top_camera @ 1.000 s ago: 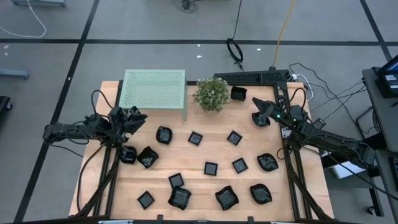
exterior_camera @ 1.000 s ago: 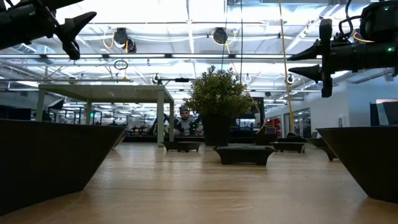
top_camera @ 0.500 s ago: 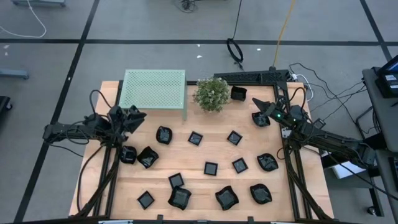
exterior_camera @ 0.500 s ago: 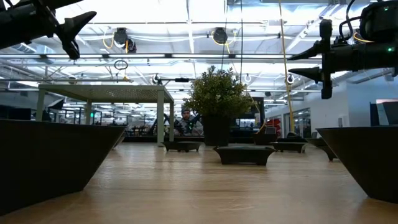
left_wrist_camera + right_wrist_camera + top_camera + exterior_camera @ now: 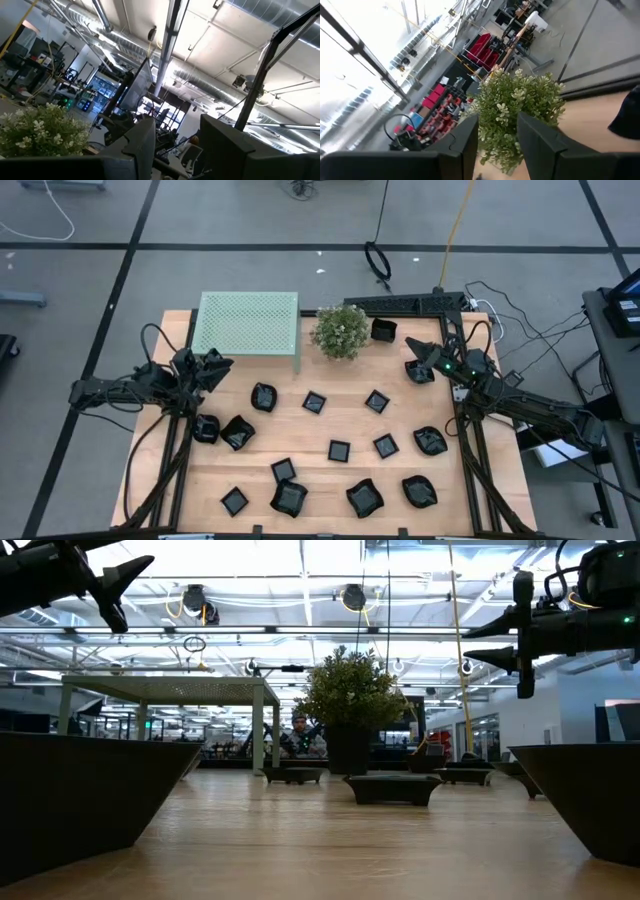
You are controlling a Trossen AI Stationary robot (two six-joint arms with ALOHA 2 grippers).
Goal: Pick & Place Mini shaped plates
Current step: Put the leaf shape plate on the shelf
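Several mini shaped plates, small and glossy black, lie flat across the wooden table (image 5: 330, 425). Among them are a square one (image 5: 339, 450), a wavy-rimmed one (image 5: 290, 497) and one beside the plant (image 5: 384, 331). My left gripper (image 5: 218, 364) hangs open, well above the table's left side, its fingers tipped upward (image 5: 177, 150). My right gripper (image 5: 422, 354) hangs open above the far right, over a plate (image 5: 416, 373), and faces the plant (image 5: 497, 145). In the low view both grippers, left (image 5: 125, 580) and right (image 5: 512, 635), are high up with nothing between their fingers.
A pale green perforated rack (image 5: 248, 323) stands on legs at the table's far left. A leafy potted plant (image 5: 340, 331) stands beside it at the far middle. A black bar (image 5: 405, 303) and cables lie along the far right edge.
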